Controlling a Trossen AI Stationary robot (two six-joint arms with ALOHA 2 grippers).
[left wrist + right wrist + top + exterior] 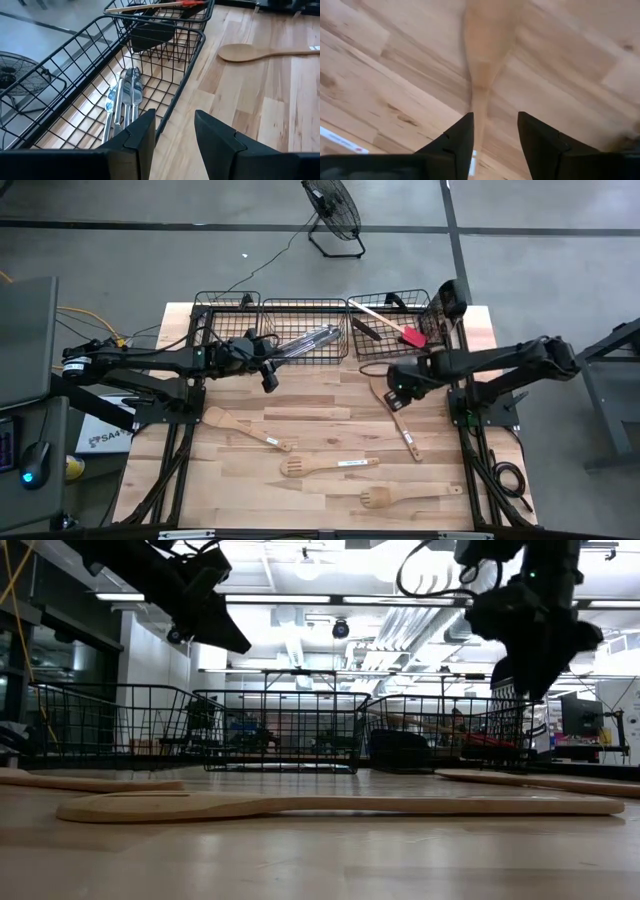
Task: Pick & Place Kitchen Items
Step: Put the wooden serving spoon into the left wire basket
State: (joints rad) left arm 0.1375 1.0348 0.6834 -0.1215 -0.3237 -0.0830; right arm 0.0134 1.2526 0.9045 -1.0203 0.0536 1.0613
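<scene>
My right gripper (400, 392) hangs open, pointing down over a pale wooden spoon (395, 412) that lies flat at the table's right middle. In the right wrist view the spoon's neck (481, 85) runs toward the gap between my fingers (495, 137), which stand clear above it. My left gripper (269, 376) is open and holds nothing, hovering by the near rim of the middle wire basket (192, 60). Silver cutlery (122, 97) lies in that basket. A red-headed spatula (402, 330) and a black tool (366, 331) lie in the right basket.
Three black wire baskets (305, 305) line the far edge. Another wooden spoon (245, 430), a slotted spatula (325, 466) and a wooden fork-like tool (410, 496) lie flat toward the near edge. Bare wood shows between them. A floor fan (333, 210) stands beyond the table.
</scene>
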